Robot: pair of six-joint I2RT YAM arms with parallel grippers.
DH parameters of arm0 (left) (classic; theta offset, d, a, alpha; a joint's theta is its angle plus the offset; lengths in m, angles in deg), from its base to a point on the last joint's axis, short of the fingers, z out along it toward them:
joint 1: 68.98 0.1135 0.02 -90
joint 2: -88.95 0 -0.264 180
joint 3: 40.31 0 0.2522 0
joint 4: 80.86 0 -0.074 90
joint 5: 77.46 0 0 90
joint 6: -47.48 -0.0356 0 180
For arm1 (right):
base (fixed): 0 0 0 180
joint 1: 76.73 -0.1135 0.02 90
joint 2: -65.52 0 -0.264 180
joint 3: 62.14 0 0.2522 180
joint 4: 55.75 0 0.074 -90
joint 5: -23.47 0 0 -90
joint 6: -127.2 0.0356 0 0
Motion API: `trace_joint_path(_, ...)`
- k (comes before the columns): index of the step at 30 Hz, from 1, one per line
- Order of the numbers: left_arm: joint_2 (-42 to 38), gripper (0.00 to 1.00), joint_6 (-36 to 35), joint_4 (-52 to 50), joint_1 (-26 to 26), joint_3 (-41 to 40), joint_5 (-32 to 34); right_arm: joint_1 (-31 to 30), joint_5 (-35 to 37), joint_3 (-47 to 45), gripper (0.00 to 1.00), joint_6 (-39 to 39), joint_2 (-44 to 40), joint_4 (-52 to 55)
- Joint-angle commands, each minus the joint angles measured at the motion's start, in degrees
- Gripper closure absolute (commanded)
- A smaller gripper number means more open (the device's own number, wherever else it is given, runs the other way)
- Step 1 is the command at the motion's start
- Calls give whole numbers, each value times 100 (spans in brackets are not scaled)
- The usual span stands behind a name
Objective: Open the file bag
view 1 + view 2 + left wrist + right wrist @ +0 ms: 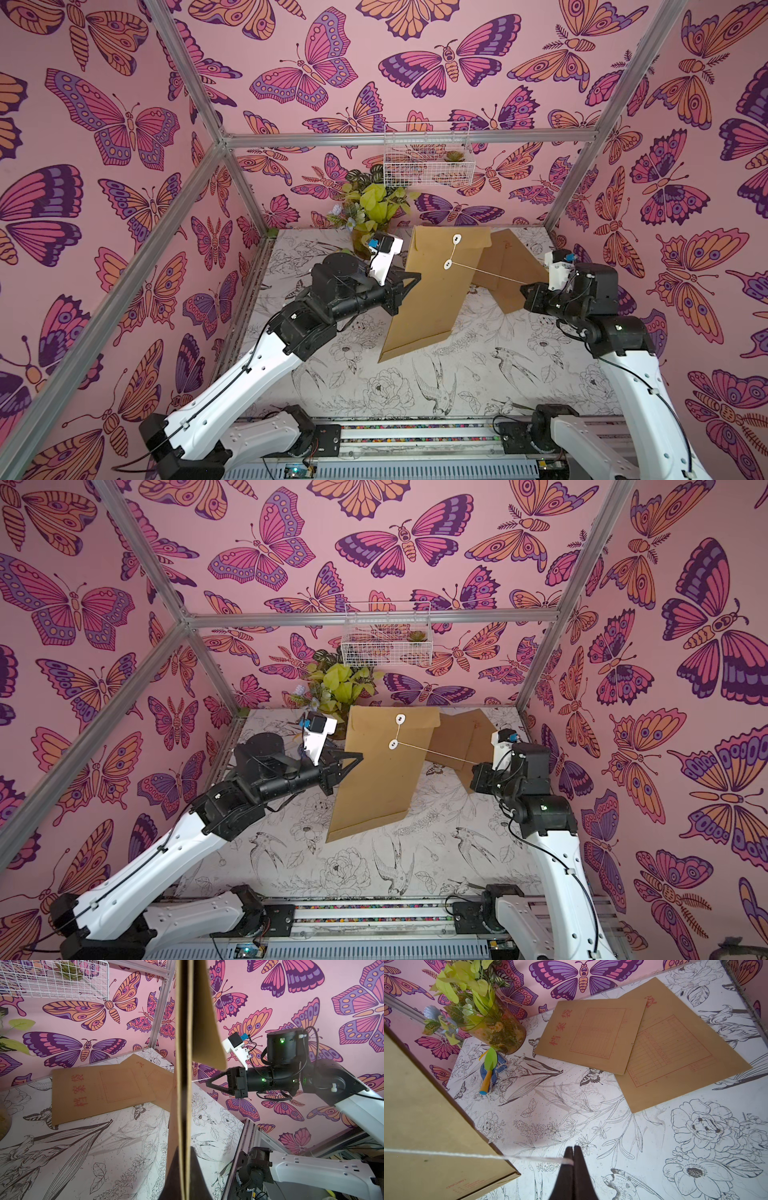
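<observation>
A brown file bag [428,299] hangs tilted above the tabletop [478,365] at the centre in both top views. Its long axis runs from 12 to 7 o'clock, flap end farthest. The left pincer [417,275] is clamped on the bag's 9 o'clock edge. The right pincer [524,286], closed on the white string [486,274], sits at about 4 o'clock from the lower button [449,263]. The string is taut between them and also links up to the upper button [456,239]. Unwinding likely falls to the right arm, which is nearer the string's free end.
</observation>
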Motion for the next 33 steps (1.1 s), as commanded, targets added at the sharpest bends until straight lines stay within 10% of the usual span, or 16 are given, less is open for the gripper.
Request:
trace_joint_path(1,-146,99,-134,-38,40,-86,-129,93,148,205,100,-41,-132,69)
trace_joint_path(33,-226,99,-332,-833,28,-307,557,210,271,2280,100,-326,165,721)
